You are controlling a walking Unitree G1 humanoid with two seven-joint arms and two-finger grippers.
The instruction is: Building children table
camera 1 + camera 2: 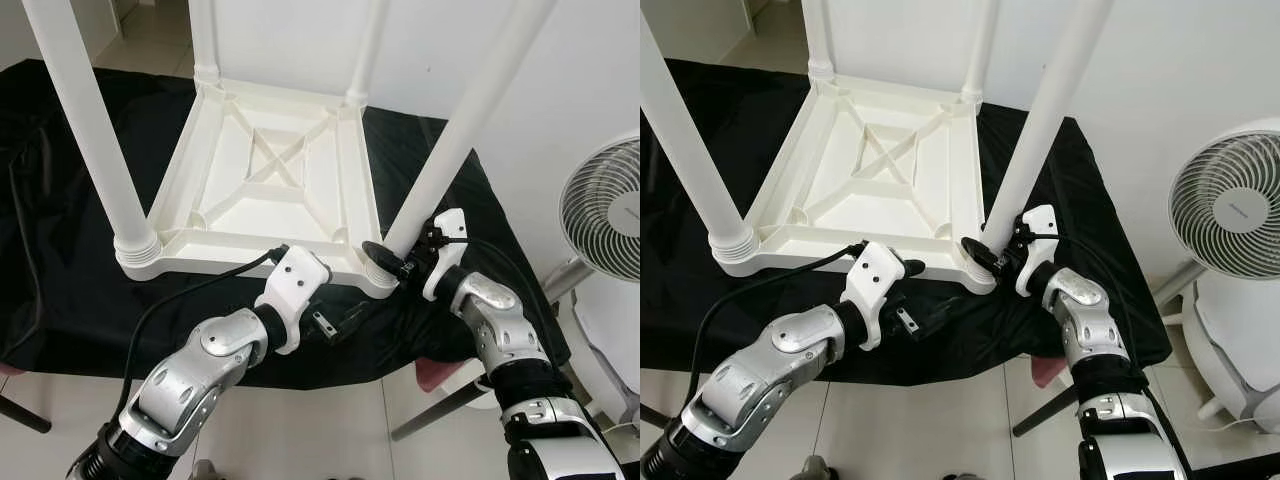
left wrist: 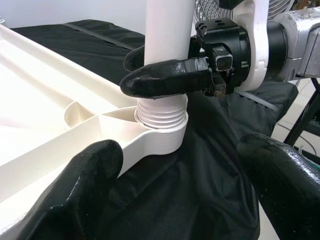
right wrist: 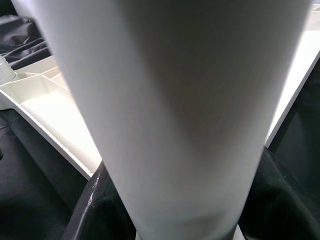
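White fan (image 1: 1230, 200) stands right of the black cloth (image 1: 1090, 230) (tiled floor (image 1: 940, 430) below).

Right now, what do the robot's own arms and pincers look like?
Both arms are jointed silver shells with black sections between them. Each ends in a white wrist bracket carrying two long, glossy black fingers: the left pincer and right pincer. A black cable loops over the left arm.

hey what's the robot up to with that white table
The small white table lies upside down on a black cloth, all four legs standing in its corner sockets. The right gripper is shut on the near right leg just above its threaded base, at the socket. The left gripper sits open at the table's near edge beside that corner, holding nothing. A fan stands off to the right.
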